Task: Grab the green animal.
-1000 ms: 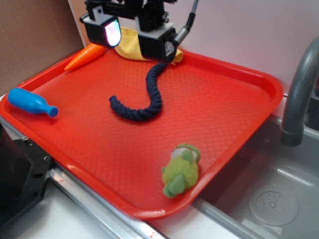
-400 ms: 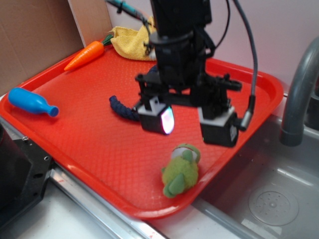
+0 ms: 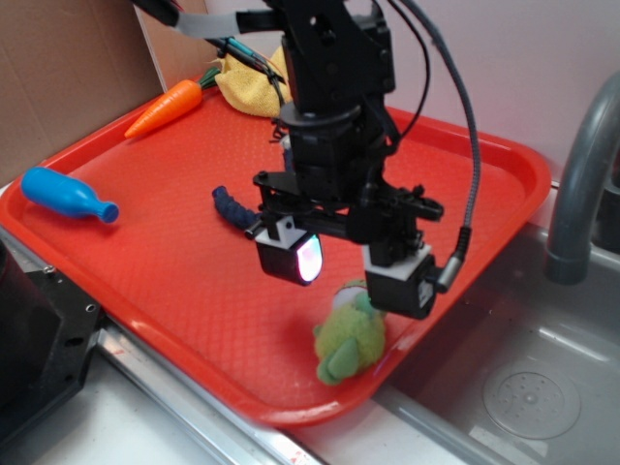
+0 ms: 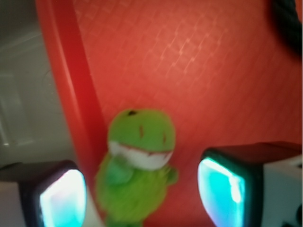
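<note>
The green animal (image 3: 349, 341), a fuzzy lime-green plush with a pale face patch, lies on the red tray (image 3: 174, 291) near its front right rim. In the wrist view the green animal (image 4: 138, 175) lies between my two glowing pads, beside the tray's rim (image 4: 71, 94). My gripper (image 3: 347, 273) hovers just above and behind the toy, jaws wide open, empty, not touching it. In the wrist view my gripper (image 4: 142, 201) has one pad on each side of the toy.
A dark blue rope (image 3: 235, 208) lies mid-tray, partly hidden by the arm. An orange plush carrot (image 3: 163, 109) and a yellow cloth (image 3: 247, 82) sit at the back left, a blue bottle (image 3: 66, 197) at the left rim. A steel sink (image 3: 523, 387) and faucet (image 3: 581, 184) stand to the right.
My gripper has come from the tray's back, over the rope, forward and down to just above the green animal. It stayed open. The toy has not moved.
</note>
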`<state>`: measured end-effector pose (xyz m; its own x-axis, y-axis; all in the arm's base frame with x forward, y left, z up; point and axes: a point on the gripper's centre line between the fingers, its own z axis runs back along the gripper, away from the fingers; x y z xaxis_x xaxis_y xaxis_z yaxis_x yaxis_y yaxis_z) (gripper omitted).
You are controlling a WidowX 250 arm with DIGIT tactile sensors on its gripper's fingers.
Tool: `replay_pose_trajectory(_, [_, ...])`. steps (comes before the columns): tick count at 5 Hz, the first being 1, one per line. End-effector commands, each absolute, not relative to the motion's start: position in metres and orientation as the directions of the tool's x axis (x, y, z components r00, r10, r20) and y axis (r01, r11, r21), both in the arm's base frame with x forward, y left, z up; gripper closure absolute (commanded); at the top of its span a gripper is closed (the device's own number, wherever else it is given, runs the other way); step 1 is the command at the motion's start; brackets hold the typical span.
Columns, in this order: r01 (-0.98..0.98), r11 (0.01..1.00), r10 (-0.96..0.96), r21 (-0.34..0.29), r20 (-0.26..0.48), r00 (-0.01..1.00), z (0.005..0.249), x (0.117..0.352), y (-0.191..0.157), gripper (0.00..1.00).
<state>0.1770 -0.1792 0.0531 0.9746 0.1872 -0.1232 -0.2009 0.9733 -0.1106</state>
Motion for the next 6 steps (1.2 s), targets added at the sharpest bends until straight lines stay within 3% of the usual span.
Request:
replay_pose_trajectory(1, [-0.028,0.974,-0.011,-0.223,-0.171,0.985,0.035,0.192,-0.195,0.00])
replay_pose_trajectory(2, [-0.018,0.959,-0.032,-0.281,-0.172,0.985,0.034,0.188,-0.189,1.00])
replay_pose_trajectory(4, [0.118,0.958,-0.158,-0.262,-0.138,0.978,0.064,0.195,-0.189,1.00])
replay_pose_trajectory(5, [0.209,0.957,-0.221,-0.202,-0.038,0.975,0.103,0.201,-0.176,1.00])
replay_pose_trajectory(6, [0.197,0.978,-0.196,-0.065,0.019,0.980,0.146,0.208,-0.136,1.00])
